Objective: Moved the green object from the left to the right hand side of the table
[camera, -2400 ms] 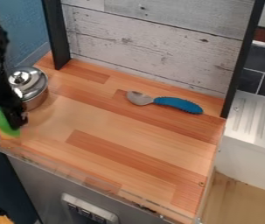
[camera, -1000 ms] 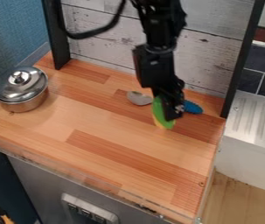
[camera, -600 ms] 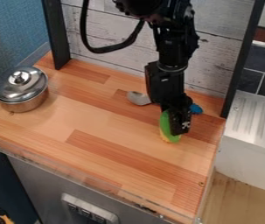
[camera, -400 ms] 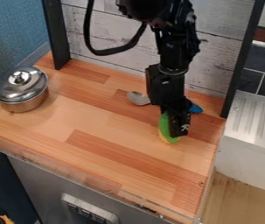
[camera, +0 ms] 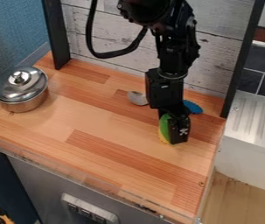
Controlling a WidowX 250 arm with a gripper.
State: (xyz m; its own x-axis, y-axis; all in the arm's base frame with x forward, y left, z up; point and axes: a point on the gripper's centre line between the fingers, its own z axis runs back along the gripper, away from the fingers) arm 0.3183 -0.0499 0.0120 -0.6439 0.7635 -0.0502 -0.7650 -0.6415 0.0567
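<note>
Down low over the right part of the table (camera: 99, 131), nearer to the back edge than the front: the gripper (camera: 175, 135). Tight beside it and partly behind it, the green toy (camera: 165, 127), with a bit of yellow along the low left side. Open, shut or gripping the toy? Cannot tell from here. Long side up and down, low end at the wood or just over it, maybe so as to set it down with no drop.

A good spot for the job, it seems: past the middle, on the way to the right edge, with bare wood in front. Far from the pot (camera: 21, 87), over by the left edge with its lid (camera: 20, 81) on. Behind the gripper, near the back edge, the spoon (camera: 193, 106), with its blue handle toward the back right corner. Likely put down in front of the spoon so as not to land on it.

Almost done, by the look of it. Next, make sure of a soft rest on the wood, let go, then go straight up. Best to go slow: easy to tip a toy on its thin end, drag it along on the way up, or bump the spoon.
</note>
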